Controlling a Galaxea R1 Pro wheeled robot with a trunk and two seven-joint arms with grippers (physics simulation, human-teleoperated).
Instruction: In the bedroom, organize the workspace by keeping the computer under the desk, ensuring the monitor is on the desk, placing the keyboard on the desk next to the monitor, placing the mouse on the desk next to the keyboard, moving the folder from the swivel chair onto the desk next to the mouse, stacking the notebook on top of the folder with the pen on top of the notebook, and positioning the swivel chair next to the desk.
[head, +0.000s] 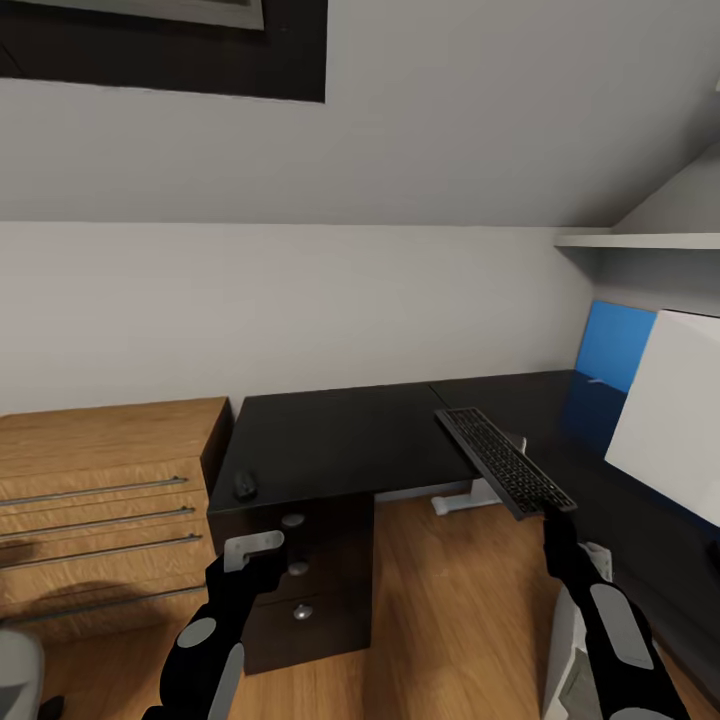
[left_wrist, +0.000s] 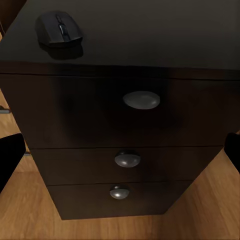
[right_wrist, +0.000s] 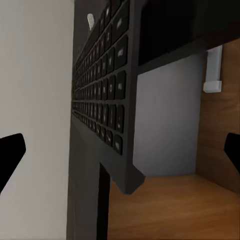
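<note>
Keyboard (head: 505, 462) at the inner corner of the black tabletop (head: 340, 440), far end over the surface, near end jutting out past the edge above the wood floor (head: 430, 600). Right gripper (head: 556, 520) up at that near end; seen from the right wrist, fingers (right_wrist: 10, 155) spread wide with the keyboard's corner between them and no contact visible. Left gripper (head: 255, 552) low in front of the drawer unit (left_wrist: 100, 125), fingers (left_wrist: 10, 157) wide too and holding nothing. Mouse (head: 244, 485) near the tabletop's left near corner, well apart from the keyboard.

Likely light, stiff and thin, so easy to lift but prone to swing or pivot if pinched at one end. Smooth frame probably slippery. Best taken across the thin frame at a short end or mid long edge, clear of the keys, then laid flat
</note>
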